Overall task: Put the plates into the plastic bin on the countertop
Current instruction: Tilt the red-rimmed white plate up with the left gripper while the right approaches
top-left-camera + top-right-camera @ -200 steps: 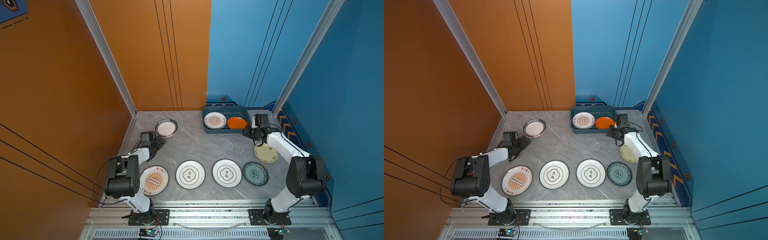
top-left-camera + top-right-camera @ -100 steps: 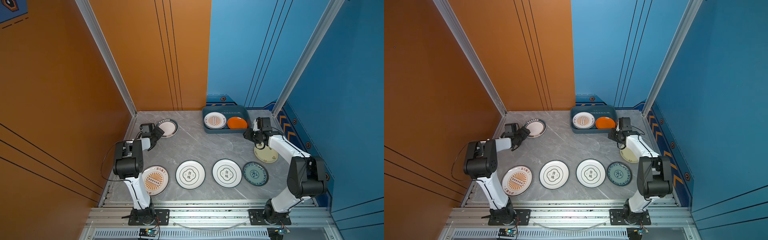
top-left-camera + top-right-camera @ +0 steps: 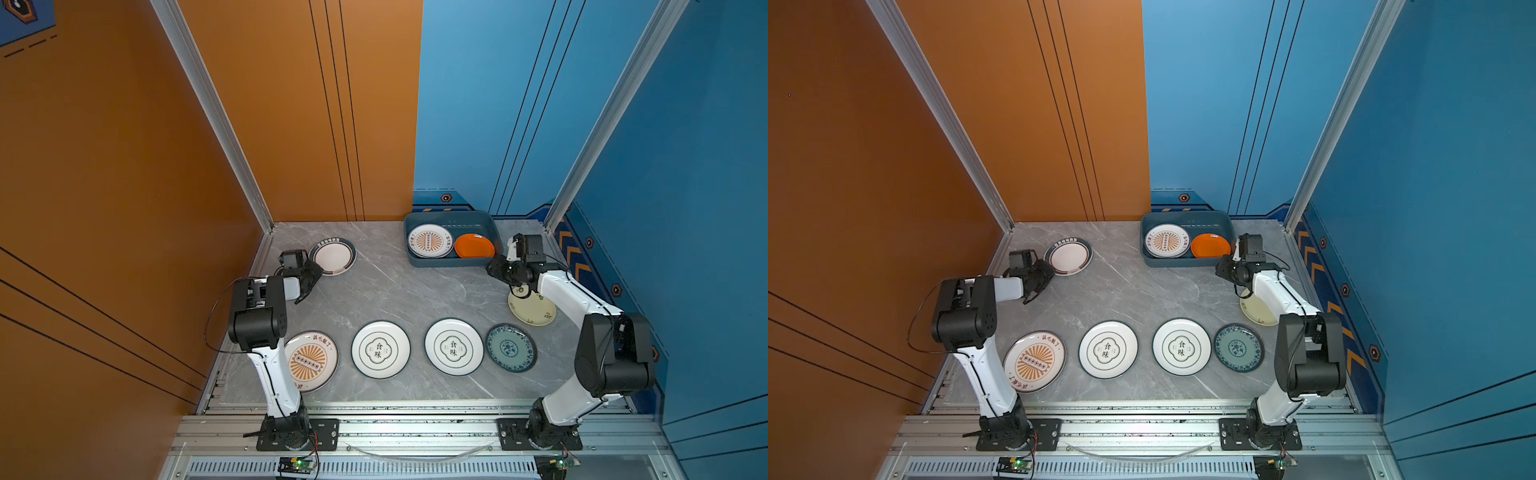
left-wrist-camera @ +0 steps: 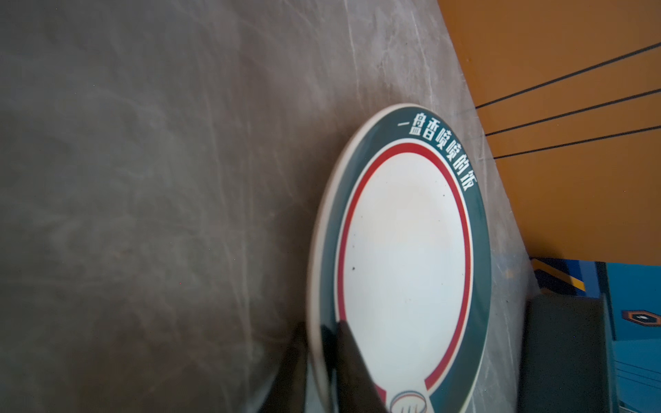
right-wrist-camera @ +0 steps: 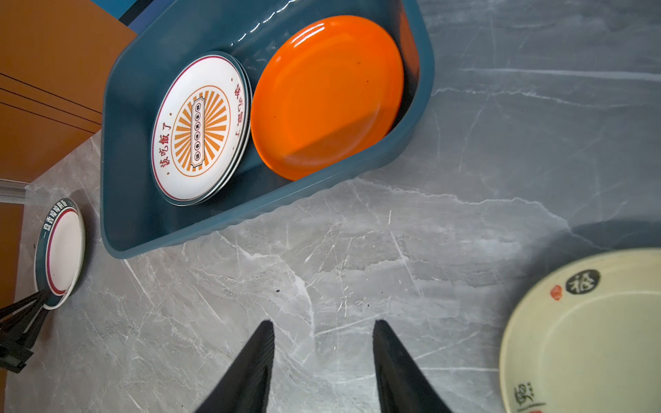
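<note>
Orange walls (image 3: 124, 187) left, blue walls (image 3: 478, 124) right, grey marble countertop (image 3: 386, 291) between them. Bin (image 3: 453, 262) sits at the back, right of centre, close to the blue walls. In it: bin sunburst plate (image 3: 430, 241) on the left half, topping a short stack per the right wrist view. Orange plate (image 3: 474, 246) is on the right half, touching that stack, and looks tilted up against the end wall.

Your left gripper (image 4: 322, 324) is narrow, pinched on the rim of the dark-rimmed plate (image 4: 404, 257): one finger on top of the rim, one beneath. That plate is at the back left of the countertop, near the orange walls, well apart from the bin. It's still on the surface.

Your right gripper (image 5: 323, 321) is partway open, holding nothing, over bare marble between the bin and the cream plate (image 5: 590, 339). Cream plate lies at the right side, just in front of the bin's right end. In both top views your right arm (image 3: 573, 297) covers part of it.

Front row, left to right, all flat on the countertop, none touching:
- front sunburst plate (image 3: 311, 361), its left edge covered by your left arm (image 3: 276, 382)
- left emblem plate (image 3: 380, 349)
- right emblem plate (image 3: 454, 347)
- teal plate (image 3: 511, 348), just beside the right emblem plate
</note>
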`<state>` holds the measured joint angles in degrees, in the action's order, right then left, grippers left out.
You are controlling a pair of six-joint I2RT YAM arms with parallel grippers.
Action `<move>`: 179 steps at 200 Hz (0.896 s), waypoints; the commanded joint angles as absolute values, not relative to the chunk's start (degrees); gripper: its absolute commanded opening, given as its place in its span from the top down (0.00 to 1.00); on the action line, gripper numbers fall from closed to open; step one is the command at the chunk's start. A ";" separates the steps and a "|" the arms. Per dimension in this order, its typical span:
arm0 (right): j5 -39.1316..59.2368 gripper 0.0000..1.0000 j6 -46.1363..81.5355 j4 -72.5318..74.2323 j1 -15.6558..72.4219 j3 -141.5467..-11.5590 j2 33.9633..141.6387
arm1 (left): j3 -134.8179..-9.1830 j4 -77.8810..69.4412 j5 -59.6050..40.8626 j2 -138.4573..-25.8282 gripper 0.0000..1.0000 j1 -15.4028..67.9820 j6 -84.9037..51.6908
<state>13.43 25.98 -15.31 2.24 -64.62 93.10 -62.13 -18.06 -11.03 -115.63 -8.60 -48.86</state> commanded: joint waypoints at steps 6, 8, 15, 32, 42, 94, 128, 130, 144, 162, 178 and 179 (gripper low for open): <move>14.03 0.52 27.16 -14.35 2.64 -63.58 92.52 | -60.64 -16.15 -12.83 -117.25 1.00 -9.14 -47.90; 14.07 0.52 27.22 -14.38 2.64 -63.53 92.48 | -60.64 -16.17 -12.83 -117.20 1.00 -9.14 -47.90; 14.12 0.52 27.29 -14.33 2.72 -63.34 92.34 | -60.56 -16.14 -12.91 -117.16 1.00 -9.22 -47.90; 14.23 0.52 27.33 -14.60 2.81 -63.05 91.77 | -60.40 -16.11 -13.31 -117.03 1.00 -9.33 -47.64; 14.24 0.52 27.29 -14.89 2.83 -62.85 91.46 | -60.17 -16.17 -13.51 -116.77 1.00 -9.38 -47.40; 18.36 0.51 28.09 -13.99 3.38 -61.93 89.87 | -54.10 -19.07 -16.94 -112.92 1.00 -9.80 -46.98; 27.02 0.49 29.81 -10.01 4.79 -61.48 88.92 | -46.91 -22.74 -21.31 -107.05 1.00 -9.74 -47.98; 27.17 0.49 29.85 -9.93 4.86 -61.42 88.93 | -46.60 -22.82 -21.52 -106.72 1.00 -9.71 -47.99; 29.96 0.47 30.70 -8.79 5.82 -61.44 89.02 | -44.21 -23.04 -23.31 -103.53 1.00 -9.52 -47.78; 33.02 0.45 32.25 -6.98 7.68 -61.35 89.40 | -41.49 -23.03 -25.75 -99.11 1.00 -9.50 -47.55; 34.37 0.42 34.13 -4.67 9.60 -60.88 90.01 | -38.97 -22.97 -27.47 -94.79 1.00 -9.49 -47.79; 34.45 0.41 34.29 -4.49 9.68 -60.80 90.10 | -38.86 -22.96 -27.53 -94.51 1.00 -9.54 -47.85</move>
<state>28.95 30.89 -9.21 7.25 -61.82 90.21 -41.80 -24.25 -22.76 -100.40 -9.58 -48.93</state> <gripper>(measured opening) 0.563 0.056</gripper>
